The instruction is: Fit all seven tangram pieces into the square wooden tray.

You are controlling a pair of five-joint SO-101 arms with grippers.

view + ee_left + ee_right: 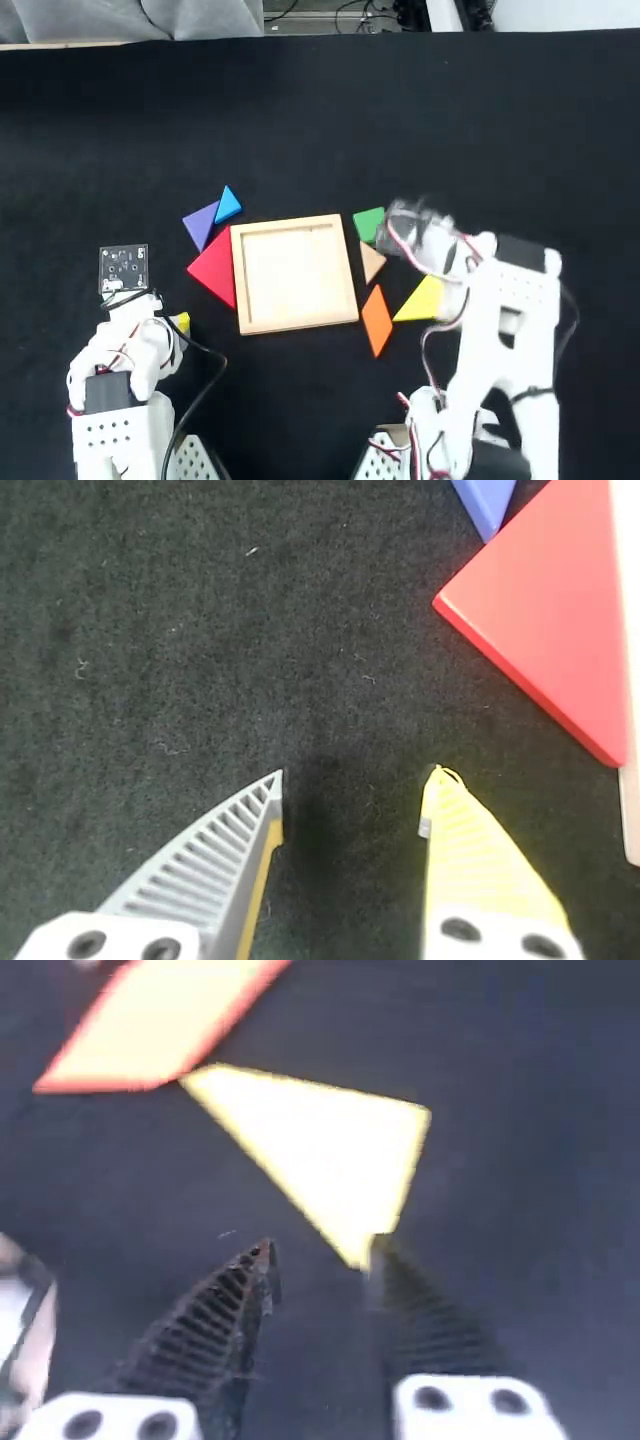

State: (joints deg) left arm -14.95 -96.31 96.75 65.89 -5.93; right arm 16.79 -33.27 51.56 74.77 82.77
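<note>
The square wooden tray (295, 272) lies mid-table with nothing in it. Left of it are a red triangle (215, 268), a purple triangle (202, 223) and a blue triangle (229, 204). On its right lie a green square (369, 223), a tan triangle (371, 261), an orange parallelogram (377, 318) and a yellow triangle (423, 299). My left gripper (355, 785) is open over bare cloth, short of the red triangle (545, 630). My right gripper (320, 1252) is open, its tips at a corner of the yellow triangle (330, 1160), with the orange parallelogram (160, 1020) beyond.
A small black square board (124, 267) is mounted on the left arm. The black cloth runs wide behind the pieces to the table's far edge (320, 38). The tray's edge (630, 810) shows beside the red triangle in the left wrist view.
</note>
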